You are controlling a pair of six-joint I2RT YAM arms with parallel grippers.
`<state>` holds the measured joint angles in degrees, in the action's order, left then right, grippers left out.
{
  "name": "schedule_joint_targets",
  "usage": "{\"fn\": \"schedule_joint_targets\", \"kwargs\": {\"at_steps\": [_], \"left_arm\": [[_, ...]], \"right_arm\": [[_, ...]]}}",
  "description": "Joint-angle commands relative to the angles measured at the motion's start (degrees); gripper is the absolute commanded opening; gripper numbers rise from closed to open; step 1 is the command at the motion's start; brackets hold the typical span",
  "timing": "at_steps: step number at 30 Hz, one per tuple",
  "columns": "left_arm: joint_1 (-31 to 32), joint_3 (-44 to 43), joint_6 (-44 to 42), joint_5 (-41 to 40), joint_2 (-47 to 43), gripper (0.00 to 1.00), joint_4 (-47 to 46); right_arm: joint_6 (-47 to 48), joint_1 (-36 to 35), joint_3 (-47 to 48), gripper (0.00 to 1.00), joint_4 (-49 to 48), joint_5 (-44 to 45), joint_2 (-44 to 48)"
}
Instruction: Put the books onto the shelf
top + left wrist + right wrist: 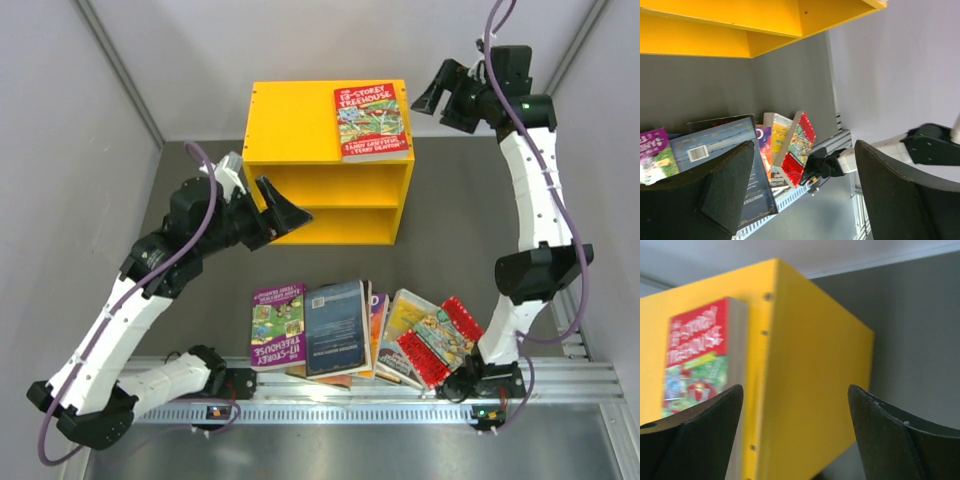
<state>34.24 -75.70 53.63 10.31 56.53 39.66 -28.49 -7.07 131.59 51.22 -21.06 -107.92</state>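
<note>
While books [360, 335] lie heaped, shelf [330, 190] stands unobstructed.

Open floor between shelf [328, 205] front and book pile [365, 335] at 6 o'clock. Left gripper [285, 210], jaws spread, crowding the opening at 9 o'clock. Red book [372, 122] filling the top's 3 o'clock half.

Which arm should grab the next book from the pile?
Probably left. The left gripper is open, empty, low before the shelf, nearer the pile of books. The right gripper hangs open beside the shelf's top.
</note>
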Motion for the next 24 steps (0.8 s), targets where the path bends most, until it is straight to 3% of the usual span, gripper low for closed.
{"fn": "schedule_joint_targets", "kwargs": {"at_steps": [1,3,6,11,16,18,24], "left_arm": [[-0.3,-4.0,-4.8,-2.7,1.7,0.87,9.3],[-0.2,-4.5,-6.5,-3.0,3.2,0.86,12.8],[-0.2,-2.9,-8.4,-2.6,3.4,0.85,15.9],[-0.2,3.5,-10.1,-0.1,3.8,0.84,15.6],[-0.2,10.1,-14.5,2.3,8.3,0.83,15.4],[-0.2,13.6,-15.6,4.4,10.3,0.83,15.4],[-0.1,25.1,-15.3,11.6,10.3,0.81,8.8]], "right_arm": [[4.8,1.9,-4.0,0.86,3.1,11.9,8.3],[5.3,1.7,-7.9,0.90,3.5,15.7,13.9],[3.4,1.5,-24.1,0.96,1.7,17.4,23.8],[-7.0,-3.1,-50.1,0.96,-4.8,10.9,43.4],[-18.0,-24.2,-72.0,0.96,-10.5,9.5,52.8],[-23.8,-29.1,-78.6,0.95,-13.1,9.0,55.9],[-30.9,-42.3,-84.6,0.96,-16.7,12.4,57.2]]}}
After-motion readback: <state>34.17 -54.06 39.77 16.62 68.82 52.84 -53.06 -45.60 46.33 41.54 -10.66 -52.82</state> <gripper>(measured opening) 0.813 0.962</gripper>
